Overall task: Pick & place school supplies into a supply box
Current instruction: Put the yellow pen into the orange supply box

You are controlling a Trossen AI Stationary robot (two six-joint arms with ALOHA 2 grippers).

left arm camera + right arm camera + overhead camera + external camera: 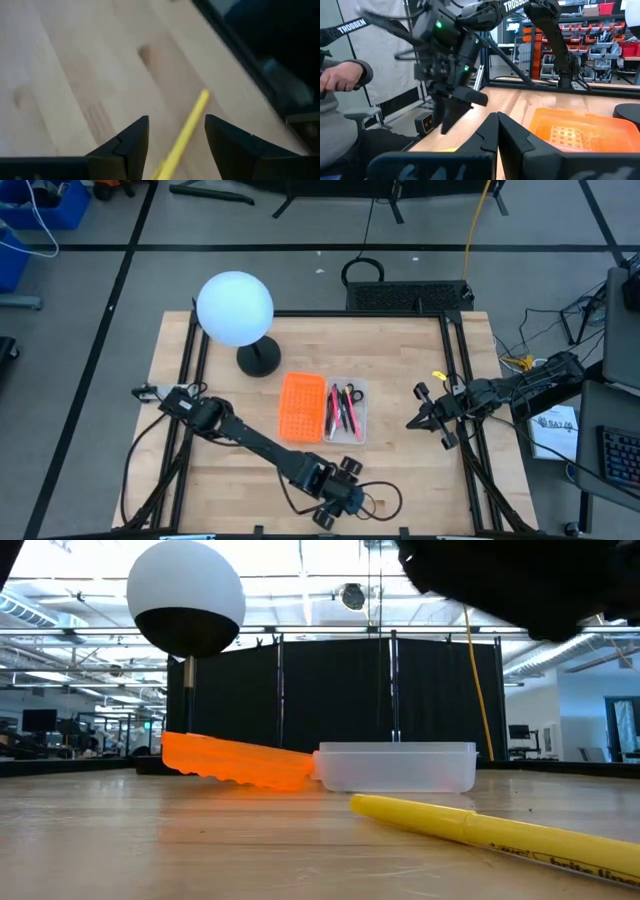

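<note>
My left end effector (350, 498) hangs low over the surface (220, 470) near its front edge, at about 6 o'clock from the supply box (345, 410). Its fingers (131, 142) stand apart, with a yellow pen (186, 131) lying flat on the wood in the gap between them; I cannot tell whether either finger touches it. From table height that yellow pen lies in front of the clear box, well apart from it.

The box sits at mid-surface with its orange lid panel (302, 406) lying open at its 9 o'clock side. Pink and black pens (341, 408) already lie inside the clear half.

My right end effector (415, 421) waits at 3 o'clock from the box, its fingers (512, 135) pressed together and holding nothing.

A white globe lamp (235, 308) stands at about 10 o'clock from the lid. A person's hand (340, 77) shows in the room beyond the surface.
</note>
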